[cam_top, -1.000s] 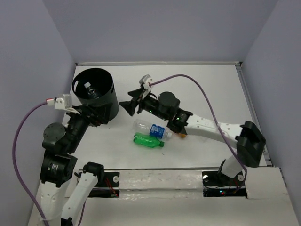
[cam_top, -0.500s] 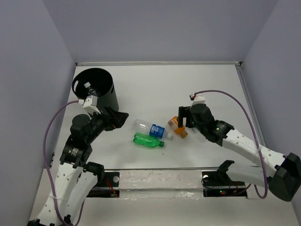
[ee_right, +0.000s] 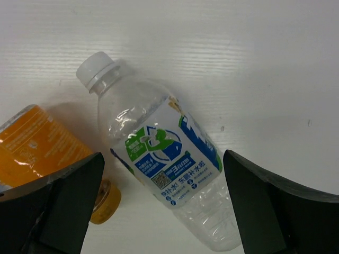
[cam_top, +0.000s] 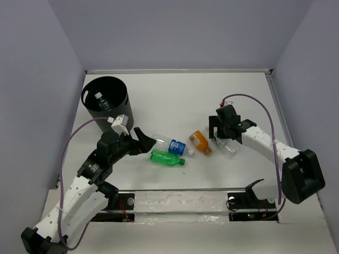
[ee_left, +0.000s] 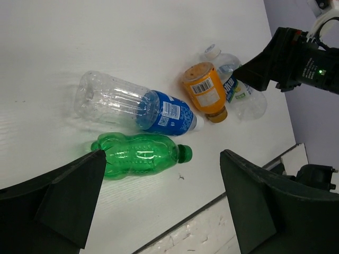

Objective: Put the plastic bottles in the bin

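The black bin (cam_top: 121,108) stands at the back left, with a clear bottle (cam_top: 100,101) inside. Lying on the table are a green bottle (cam_top: 167,158) (ee_left: 140,154), a clear bottle with a blue label (cam_top: 170,144) (ee_left: 139,108), an orange bottle (cam_top: 200,142) (ee_left: 204,91) and a clear bottle with a white-blue label (cam_top: 228,148) (ee_left: 237,94) (ee_right: 164,159). My left gripper (cam_top: 144,141) (ee_left: 163,159) is open, hovering just left of the green and blue-label bottles. My right gripper (cam_top: 221,135) (ee_right: 162,159) is open, its fingers either side of the white-blue bottle from above.
The white table (cam_top: 175,98) is bounded by a raised edge at the back and right (cam_top: 275,100), with grey walls beyond. A white strip with the arm bases (cam_top: 175,203) runs along the near edge. Purple cables loop over both arms.
My right gripper has pulled back from beside the bin to over the white-blue bottle and opened wide. My left gripper has swung from the bin toward the green bottle.
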Tool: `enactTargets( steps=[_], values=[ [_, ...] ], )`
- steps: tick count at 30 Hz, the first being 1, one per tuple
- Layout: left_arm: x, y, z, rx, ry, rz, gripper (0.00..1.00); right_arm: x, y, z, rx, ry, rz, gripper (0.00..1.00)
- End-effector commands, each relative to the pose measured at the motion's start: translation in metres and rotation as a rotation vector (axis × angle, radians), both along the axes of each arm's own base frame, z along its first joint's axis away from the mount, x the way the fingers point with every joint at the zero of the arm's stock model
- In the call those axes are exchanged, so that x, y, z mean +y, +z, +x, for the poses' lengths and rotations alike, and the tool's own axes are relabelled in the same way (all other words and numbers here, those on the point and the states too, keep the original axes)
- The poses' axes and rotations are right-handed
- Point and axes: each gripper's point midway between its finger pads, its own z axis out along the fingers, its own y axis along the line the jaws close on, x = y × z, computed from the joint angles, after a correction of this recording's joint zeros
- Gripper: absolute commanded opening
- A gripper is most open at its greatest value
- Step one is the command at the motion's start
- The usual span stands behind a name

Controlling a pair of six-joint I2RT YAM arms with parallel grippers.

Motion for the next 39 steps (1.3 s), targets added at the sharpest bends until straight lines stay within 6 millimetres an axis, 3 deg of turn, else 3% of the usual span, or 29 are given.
enactTargets(
  steps=[1,2,5,6,9,12,14,16,17,18,21,23,24,26,27,28,29,30,32,33,35,37,38,39],
  values=[
    [0.004,0.039,0.009,-0.114,0.025,0.008,0.98,0.005,0.010,0.026,0.026,0.069,-0.007,1.00],
    [0.007,0.045,0.010,-0.130,0.033,0.021,0.98,0.004,-0.002,0.028,0.069,0.075,-0.034,1.00],
    [0.009,0.060,0.012,-0.173,0.026,0.053,0.98,0.009,-0.009,0.038,0.118,0.115,-0.048,1.00],
    [0.011,0.062,0.014,-0.191,0.024,0.077,0.98,0.006,-0.022,0.038,0.168,0.116,-0.062,1.00],
    [0.014,0.064,0.018,-0.219,0.026,0.110,0.99,0.014,-0.033,0.039,0.225,0.151,-0.056,0.97],
    [0.015,0.063,0.020,-0.246,0.028,0.123,0.99,0.010,-0.031,0.043,0.214,0.131,-0.076,0.79],
    [0.015,0.069,0.021,-0.284,0.023,0.130,0.99,0.002,-0.019,0.049,0.173,0.098,-0.110,0.62],
    [0.019,0.076,0.022,-0.323,0.034,0.137,0.99,-0.002,-0.002,0.057,0.128,0.077,-0.132,0.57],
    [0.021,0.085,0.023,-0.355,0.052,0.127,0.99,-0.007,0.015,0.064,0.089,0.056,-0.156,0.48],
    [0.023,0.088,0.024,-0.367,0.060,0.132,0.99,-0.012,0.019,0.062,0.084,0.044,-0.173,0.45],
    [0.037,0.117,0.022,-0.458,0.130,0.112,0.99,-0.014,0.085,0.079,-0.060,0.028,-0.171,0.41],
    [0.047,0.139,0.020,-0.527,0.182,0.090,0.99,-0.002,0.131,0.082,-0.170,0.055,-0.130,0.41],
    [0.052,0.147,0.019,-0.548,0.205,0.081,0.99,0.009,0.153,0.084,-0.222,0.079,-0.104,0.41],
    [0.062,0.163,0.014,-0.588,0.252,0.057,0.99,0.057,0.198,0.082,-0.347,0.197,-0.030,0.43],
    [0.069,0.177,0.010,-0.617,0.284,0.036,0.99,0.102,0.243,0.078,-0.474,0.299,0.064,0.45],
    [0.071,0.181,0.009,-0.625,0.297,0.030,0.99,0.111,0.263,0.085,-0.531,0.308,0.106,0.46],
    [0.075,0.194,0.004,-0.662,0.311,0.002,0.99,0.153,0.297,0.072,-0.607,0.420,0.189,0.47],
    [0.081,0.201,0.000,-0.684,0.332,-0.020,0.99,0.181,0.312,0.079,-0.670,0.465,0.241,0.47],
    [0.089,0.210,-0.006,-0.713,0.365,-0.050,0.99,0.228,0.337,0.074,-0.738,0.554,0.333,0.47],
    [0.098,0.219,-0.013,-0.744,0.404,-0.081,0.99,0.246,0.379,0.072,-0.834,0.587,0.417,0.47],
    [0.113,0.227,-0.021,-0.762,0.464,-0.107,0.99,0.290,0.408,0.078,-0.919,0.657,0.532,0.47],
    [0.123,0.232,-0.028,-0.766,0.498,-0.124,0.99,0.318,0.424,0.079,-0.963,0.709,0.623,0.47],
    [0.128,0.236,-0.034,-0.764,0.511,-0.131,0.99,0.348,0.405,0.086,-0.922,0.772,0.681,0.47],
    [0.131,0.236,-0.035,-0.757,0.523,-0.126,0.99,0.362,0.418,0.084,-0.967,0.796,0.740,0.47]
  ],
)
